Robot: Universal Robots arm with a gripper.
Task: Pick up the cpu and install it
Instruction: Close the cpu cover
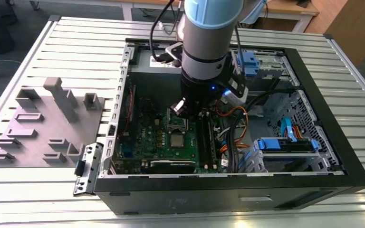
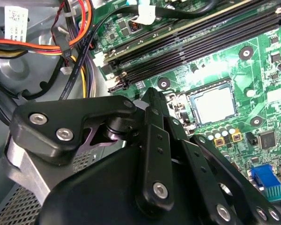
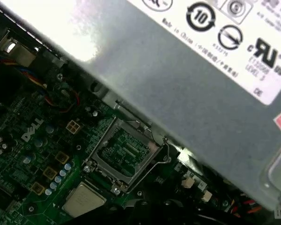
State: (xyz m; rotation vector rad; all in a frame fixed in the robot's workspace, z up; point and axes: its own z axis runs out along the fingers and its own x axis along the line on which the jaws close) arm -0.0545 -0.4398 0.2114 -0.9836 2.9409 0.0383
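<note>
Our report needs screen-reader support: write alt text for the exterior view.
A grey robot arm reaches down into an open black computer case, above its green circuit board. The small square silver-grey cpu lies on that board.

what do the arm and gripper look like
The arm is a thick grey tube with a pale blue joint cap, a black wrist section with a small blue light, and black cables running alongside. The gripper is black, built of jointed bars and rounded links fixed with silver screws.
</note>
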